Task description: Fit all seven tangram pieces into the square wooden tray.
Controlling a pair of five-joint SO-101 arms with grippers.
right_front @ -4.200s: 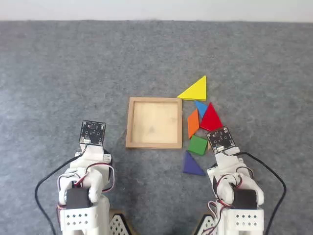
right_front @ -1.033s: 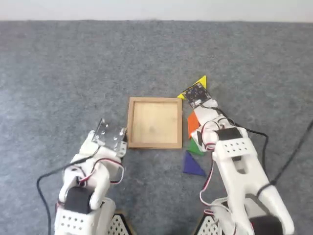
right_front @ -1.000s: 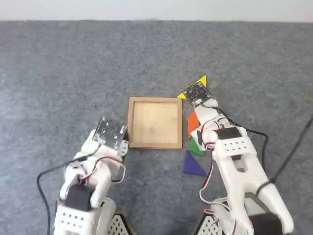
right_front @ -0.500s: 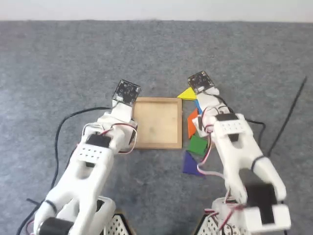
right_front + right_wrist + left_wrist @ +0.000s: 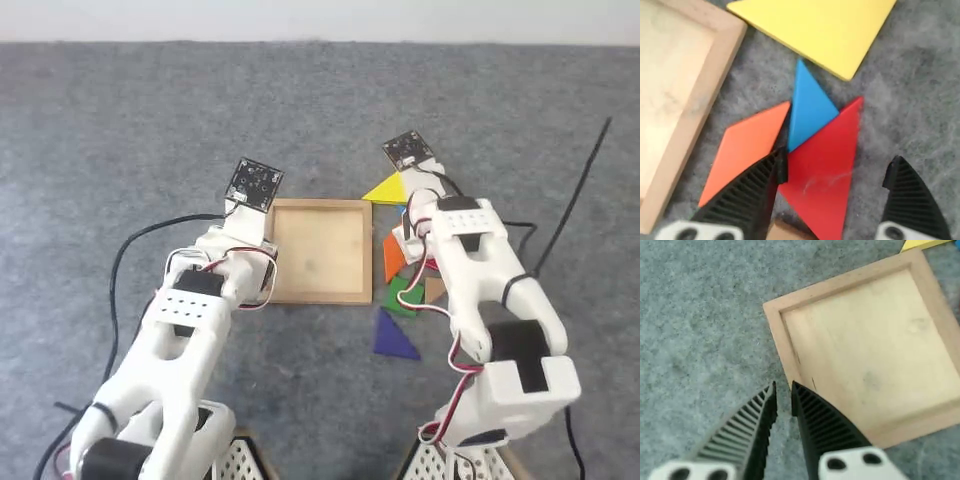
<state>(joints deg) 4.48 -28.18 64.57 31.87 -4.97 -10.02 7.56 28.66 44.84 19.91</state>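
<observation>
The square wooden tray (image 5: 316,296) lies empty in the middle of the carpet. My left gripper (image 5: 783,386) hovers over the tray's left rim (image 5: 781,340), part open with nothing in it. To the right of the tray lie the yellow triangle (image 5: 820,25), blue triangle (image 5: 810,107), orange parallelogram (image 5: 742,150) and red triangle (image 5: 827,190). My right gripper (image 5: 837,167) is open just above them, its fingers either side of the red triangle. Nearer the arm bases lie a green square (image 5: 403,293) and a purple triangle (image 5: 393,338). The right arm hides part of the cluster in the high view.
A brown piece (image 5: 435,288) peeks out beside the green square, under the right arm. Grey carpet covers the whole table, with a pale wall edge at the far side. Cables trail from both arms near their bases.
Both arms have stretched forward from their folded poses. The left one came to the tray's left rim, and the right one moved out over the pieces beside the tray. No piece has shifted.
</observation>
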